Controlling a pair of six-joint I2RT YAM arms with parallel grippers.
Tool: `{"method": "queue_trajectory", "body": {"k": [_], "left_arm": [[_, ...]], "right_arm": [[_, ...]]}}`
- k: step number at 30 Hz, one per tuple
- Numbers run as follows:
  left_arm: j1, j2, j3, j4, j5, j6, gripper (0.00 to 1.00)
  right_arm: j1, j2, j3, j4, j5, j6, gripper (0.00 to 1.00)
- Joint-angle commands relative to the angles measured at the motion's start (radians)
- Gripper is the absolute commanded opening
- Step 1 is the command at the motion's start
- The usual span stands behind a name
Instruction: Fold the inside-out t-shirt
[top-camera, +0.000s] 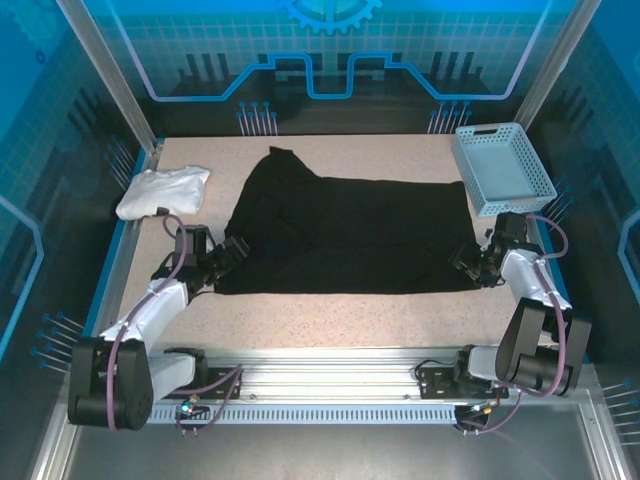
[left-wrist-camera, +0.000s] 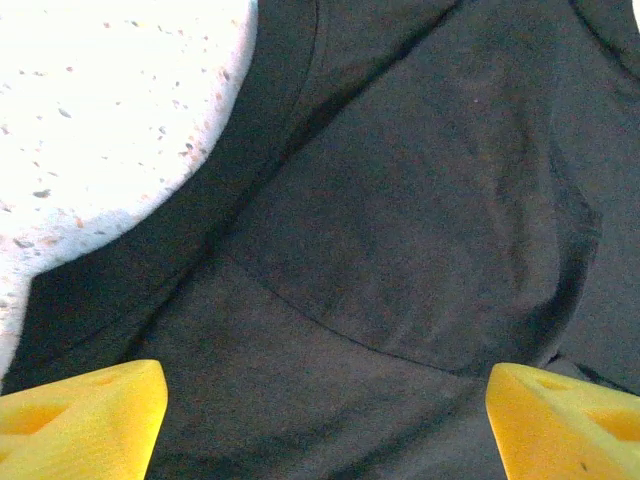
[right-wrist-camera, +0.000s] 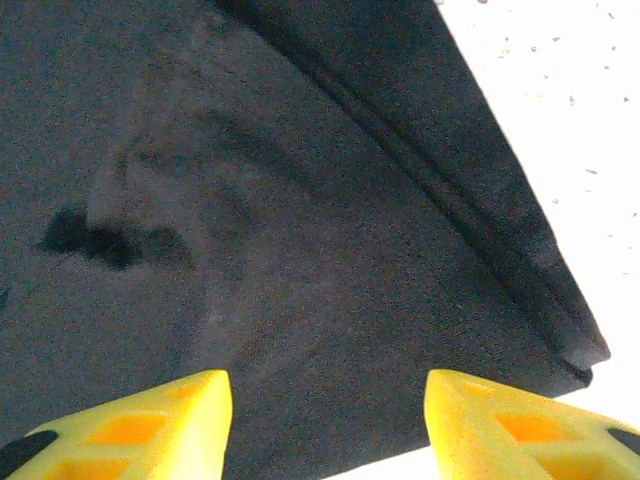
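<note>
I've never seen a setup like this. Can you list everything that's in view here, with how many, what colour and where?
t-shirt: one, black, spread across the middle of the table
garment: one, white, folded, far left corner of the table
basket: one, pale blue-grey, far right corner, nothing in it
table: one, speckled beige, under everything
left arm: one, white and black, near edge, left side
right arm: one, white and black, near edge, right side
left gripper: one, yellow fingers, open, at the t-shirt's near left corner
right gripper: one, yellow fingers, open, at the t-shirt's near right corner
</note>
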Motion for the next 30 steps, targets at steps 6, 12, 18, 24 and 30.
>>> {"method": "queue_trajectory", "body": {"k": [6,12,18,24,30], "left_arm": [[-0.037,0.152,0.117,0.089,0.108,-0.011,0.8],[-0.119,0.386,0.21,0.111,0.18,-0.004,0.77],[-0.119,0.348,0.092,0.032,0.173,0.003,0.72],[-0.124,0.047,-0.12,-0.144,0.173,-0.071,0.7],[-0.121,-0.249,-0.132,-0.231,0.046,-0.097,0.73]], "right_arm": [[0.298,0.157,0.142,0.021,0.038,-0.013,0.57],[0.301,0.336,0.204,-0.072,0.054,-0.032,0.54],[0.312,0.34,0.147,-0.159,0.006,-0.046,0.51],[0.341,0.249,0.03,-0.171,-0.034,0.014,0.5],[0.366,0.06,0.006,-0.162,-0.006,0.059,0.53]]}}
